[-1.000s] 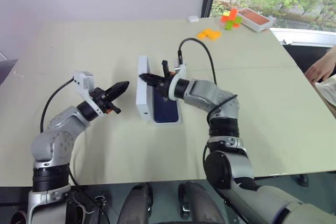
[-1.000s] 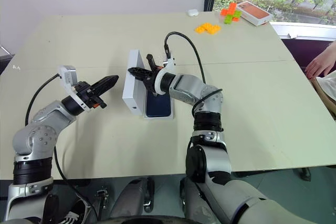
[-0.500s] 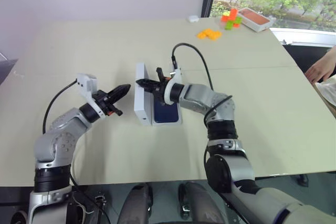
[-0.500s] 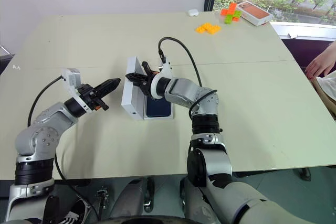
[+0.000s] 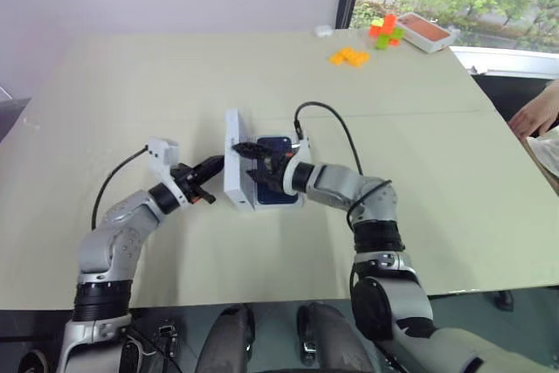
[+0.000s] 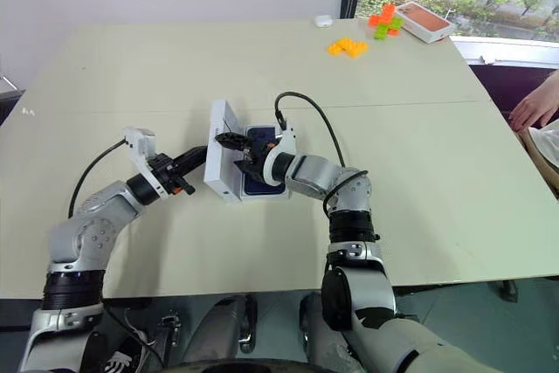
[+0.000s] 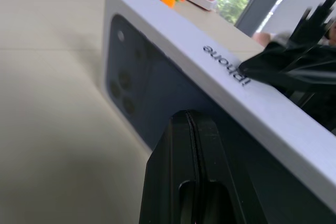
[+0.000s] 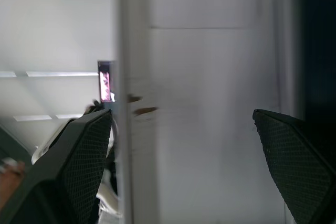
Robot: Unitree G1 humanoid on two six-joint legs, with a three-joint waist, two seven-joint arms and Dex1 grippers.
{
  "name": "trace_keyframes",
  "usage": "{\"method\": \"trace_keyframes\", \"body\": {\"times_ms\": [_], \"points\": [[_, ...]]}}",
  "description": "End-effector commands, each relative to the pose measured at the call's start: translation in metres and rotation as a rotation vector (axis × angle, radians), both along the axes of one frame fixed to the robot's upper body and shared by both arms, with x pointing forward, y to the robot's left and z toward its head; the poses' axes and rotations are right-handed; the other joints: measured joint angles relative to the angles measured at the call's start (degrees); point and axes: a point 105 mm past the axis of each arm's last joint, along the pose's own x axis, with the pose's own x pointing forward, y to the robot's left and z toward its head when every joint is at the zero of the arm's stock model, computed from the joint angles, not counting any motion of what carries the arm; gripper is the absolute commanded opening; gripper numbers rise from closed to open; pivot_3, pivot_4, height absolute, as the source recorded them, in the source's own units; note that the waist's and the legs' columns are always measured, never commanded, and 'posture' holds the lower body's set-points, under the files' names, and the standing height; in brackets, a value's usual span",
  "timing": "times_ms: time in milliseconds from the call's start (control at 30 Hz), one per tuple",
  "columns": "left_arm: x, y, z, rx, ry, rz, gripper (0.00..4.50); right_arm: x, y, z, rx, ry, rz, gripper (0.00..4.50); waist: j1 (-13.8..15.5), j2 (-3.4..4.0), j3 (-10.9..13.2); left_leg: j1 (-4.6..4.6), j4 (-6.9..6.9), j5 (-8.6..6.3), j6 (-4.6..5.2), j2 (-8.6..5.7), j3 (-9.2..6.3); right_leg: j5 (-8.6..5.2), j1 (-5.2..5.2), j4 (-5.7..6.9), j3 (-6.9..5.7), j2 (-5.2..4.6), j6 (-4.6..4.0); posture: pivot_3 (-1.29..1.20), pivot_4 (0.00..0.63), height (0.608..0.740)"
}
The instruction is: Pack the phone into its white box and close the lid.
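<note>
Phone (image 5: 278, 183) in box (image 5: 281, 206), lid (image 5: 233, 162) upright leftward.

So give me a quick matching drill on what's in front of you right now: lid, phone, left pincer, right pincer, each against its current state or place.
Things:
1. lid
2. phone
3. left pincer
4. right pincer

States:
A. shut, tip at the printed outer face of the upright cover
B. lying flat in the white box
C. standing on edge beside the tray
D. fingers spread wide, facing the plain white inner side

Pairs: 1-C, 2-B, 3-A, 4-D
</note>
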Motion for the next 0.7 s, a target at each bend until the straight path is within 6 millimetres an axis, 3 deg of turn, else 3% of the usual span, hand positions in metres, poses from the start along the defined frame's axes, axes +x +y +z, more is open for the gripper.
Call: {"method": "trace_keyframes", "body": {"times_ms": [33, 233, 367, 533, 700], "points": [[0.002, -0.010, 0.013, 0.006, -0.066, -0.026, 0.00, 0.004, -0.018, 0.027, -0.047, -0.166, 0.001, 4.45, 0.12, 0.00, 0.00, 0.00, 0.00, 0.00, 0.01, 0.00, 0.00, 0.00, 0.00, 0.00, 0.00, 0.00, 0.00, 0.00, 0.150, 0.740], [0.004, -0.028, 0.016, 0.006, -0.085, -0.076, 0.00, 0.018, -0.055, 0.039, -0.176, -0.315, -0.062, 4.45, 0.25, -0.01, 0.00, -0.03, -0.02, 0.01, 0.02, -0.01, 0.02, 0.00, 0.00, -0.05, 0.00, 0.00, 0.01, 0.00, 0.150, 0.740], [0.010, -0.045, 0.011, -0.005, -0.074, -0.107, 0.00, 0.032, -0.093, 0.050, -0.370, -0.490, -0.096, 4.45, 0.26, 0.00, 0.01, -0.02, -0.03, -0.01, 0.04, -0.02, 0.05, 0.00, 0.00, -0.08, 0.00, 0.02, 0.02, 0.00, 0.150, 0.740], [0.016, -0.052, 0.011, -0.015, -0.077, -0.120, 0.00, 0.039, -0.103, 0.051, -0.490, -0.615, -0.091, 4.45, -0.01, -0.01, 0.01, 0.00, -0.05, -0.01, 0.04, 0.01, 0.05, 0.01, 0.00, -0.10, 0.02, 0.07, 0.04, 0.00, 0.150, 0.740], [0.018, -0.046, 0.015, -0.007, -0.091, -0.102, 0.00, 0.042, -0.105, 0.049, -0.619, -0.756, -0.066, 4.45, 0.22, -0.01, 0.01, -0.01, -0.07, -0.01, 0.04, 0.02, 0.04, 0.01, 0.00, -0.11, 0.01, 0.08, 0.04, 0.00, 0.150, 0.740]]}}
